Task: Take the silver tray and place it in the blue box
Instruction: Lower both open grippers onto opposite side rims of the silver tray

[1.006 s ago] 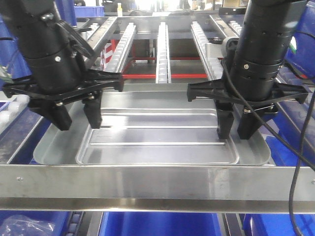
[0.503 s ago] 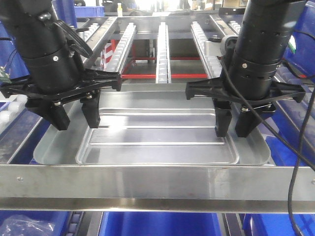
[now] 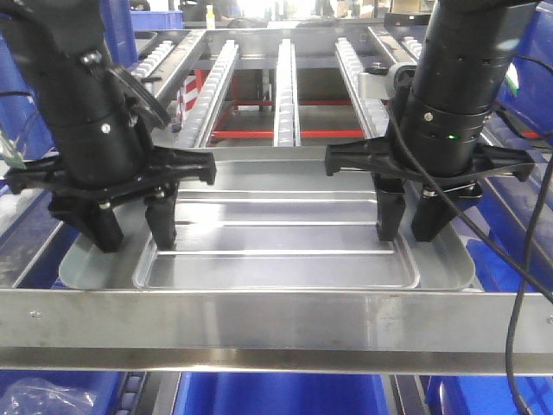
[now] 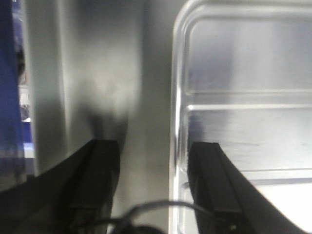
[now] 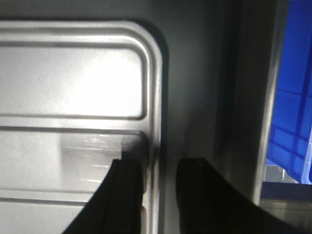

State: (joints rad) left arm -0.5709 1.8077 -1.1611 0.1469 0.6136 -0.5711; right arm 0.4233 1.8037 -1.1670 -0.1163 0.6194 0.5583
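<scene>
1. Both pincers are standing open over the silver tray [image 3: 276,238]. The left pincer [image 3: 134,232] is sitting lower than half a second ago, while the right pincer [image 3: 404,226] is keeping its height.
2. Each pincer is straddling the tray's raised rim, one finger inside the recess and one outside, at the left and right ends.
3. The tray is lying flat on the steel bench [image 3: 276,324], just behind its near rail.
4. Roller lanes [image 3: 285,82] are running off to the far side, and blue crates [image 3: 536,112] are flanking the bench.
</scene>
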